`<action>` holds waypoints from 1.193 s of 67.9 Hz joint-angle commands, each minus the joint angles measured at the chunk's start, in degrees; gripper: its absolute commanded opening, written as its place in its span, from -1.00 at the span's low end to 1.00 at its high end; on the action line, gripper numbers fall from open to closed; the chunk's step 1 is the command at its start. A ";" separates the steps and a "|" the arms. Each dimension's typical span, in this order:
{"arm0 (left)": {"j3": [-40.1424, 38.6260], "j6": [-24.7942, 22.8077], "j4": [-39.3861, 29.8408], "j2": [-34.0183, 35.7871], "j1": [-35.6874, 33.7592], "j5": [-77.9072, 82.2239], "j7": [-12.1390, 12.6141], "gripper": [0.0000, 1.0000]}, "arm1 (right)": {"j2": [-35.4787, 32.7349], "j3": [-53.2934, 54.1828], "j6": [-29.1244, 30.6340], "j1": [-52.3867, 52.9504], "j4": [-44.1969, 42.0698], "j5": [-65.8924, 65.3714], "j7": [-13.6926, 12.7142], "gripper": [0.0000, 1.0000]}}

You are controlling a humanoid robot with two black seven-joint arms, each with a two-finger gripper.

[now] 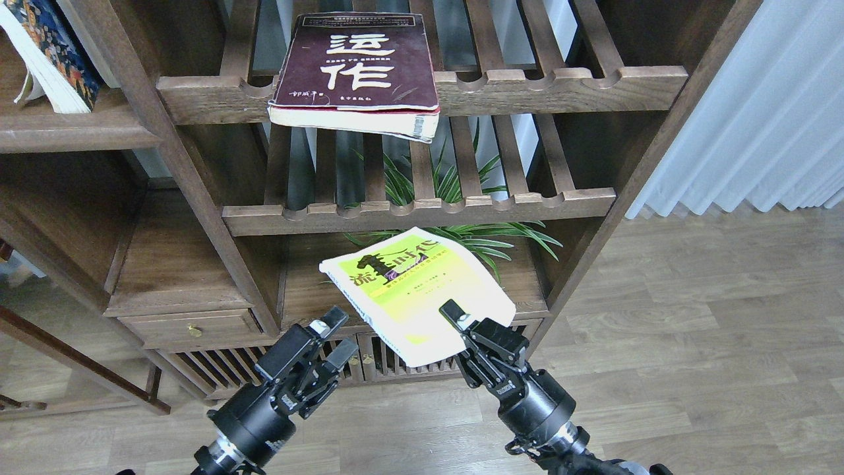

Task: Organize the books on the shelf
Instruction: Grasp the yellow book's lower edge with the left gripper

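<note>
Right gripper (455, 316) clamped on yellow book (415, 290), held tilted before the plant (461, 218); left gripper (336, 336) apart, holding nothing; maroon book (359, 72) flat on top rack (527, 89).

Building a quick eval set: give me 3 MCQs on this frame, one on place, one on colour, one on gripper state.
1. Where does the maroon book lie?
A. On the floor
B. On the upper slatted rack, hanging over its front rail
C. In the drawer

2. What colours is the book in the right gripper?
A. Yellow-green and white
B. Blue and red
C. All black

3. What is the left gripper doing?
A. Clamping the maroon book
B. Pulling the drawer knob
C. Open, holding nothing

Answers:
1 B, its front edge juts past the upper slatted rack.
2 A, the yellow-green and white book shows those colours on its cover.
3 C, its fingers stand apart beside that book with nothing between them.
</note>
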 commanded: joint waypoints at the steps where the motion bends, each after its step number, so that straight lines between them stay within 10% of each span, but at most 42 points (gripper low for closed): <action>1: 0.18 0.00 2.49 -2.68 -1.55 0.90 0.00 0.85 | 0.12 -0.03 0.00 -0.05 0.17 -0.72 0.00 -1.00; 29: 0.70 0.00 10.04 -10.16 -4.98 2.75 0.00 0.83 | 0.12 -0.38 0.00 -0.05 1.22 -4.15 0.00 -1.00; 60: 0.53 0.00 11.36 -10.33 -5.16 0.46 -1.32 -0.87 | 0.12 -0.38 0.00 -0.57 2.19 -4.50 0.00 -0.99; 81: 0.09 0.00 10.13 -5.06 -3.93 -0.95 -0.53 -0.99 | 0.12 -0.38 0.00 -0.66 1.93 -4.85 0.00 -0.72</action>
